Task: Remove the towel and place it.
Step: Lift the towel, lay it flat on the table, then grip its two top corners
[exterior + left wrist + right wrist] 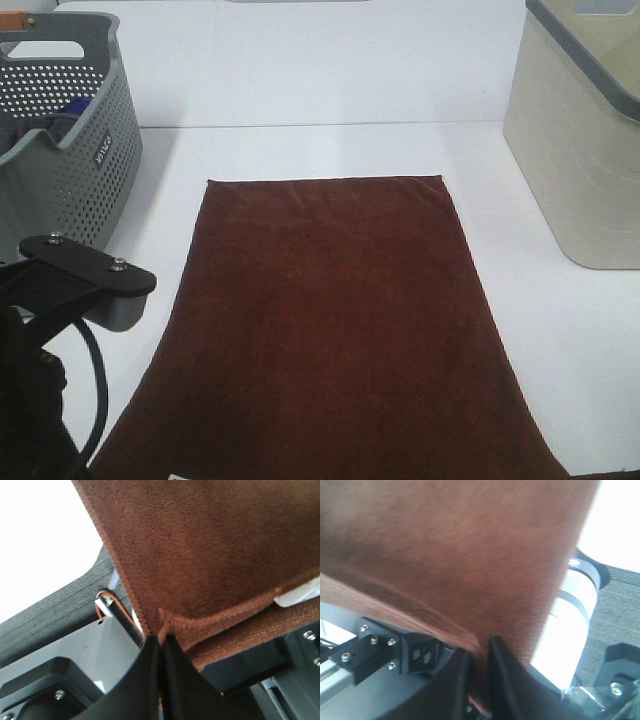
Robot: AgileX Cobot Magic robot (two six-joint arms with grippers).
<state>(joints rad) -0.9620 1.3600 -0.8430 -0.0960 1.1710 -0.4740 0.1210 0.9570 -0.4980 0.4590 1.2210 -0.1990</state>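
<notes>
First, the high view: one dark reddish-brown towel (pixel 330 320) lies spread flat in the middle of the white counter (pixel 565 340). Its far short edge runs straight across and its near end passes out of the bottom of the picture. There are two containers, well apart from each other. One grey perforated basket (pixel 75 150) stands at the far left, just beside the towel's far left corner, with one blue item (pixel 76 104) showing among its contents. One beige bin (pixel 580 150) with a grey rim stands at the far right, clear of the cloth. At the lower left, one black bracket (pixel 88 264) on the left arm carries two screws; neither end effector itself shows in this view. Next, the left wrist view: the left end effector (pixel 160 642) has its two black fingers (pixel 132 692) pressed together with no gap, pinching a hemmed corner of the towel (pixel 215 545), and one white tag (pixel 300 592) sticks out at the cloth's edge nearby. Last, the right wrist view: the right end effector (pixel 480 649) has its two black fingers (pixel 447 690) a narrow way apart, and a fold of the towel (pixel 450 550) fills the gap between them. Whether they press on the cloth or merely stand around it cannot be told from this picture.
</notes>
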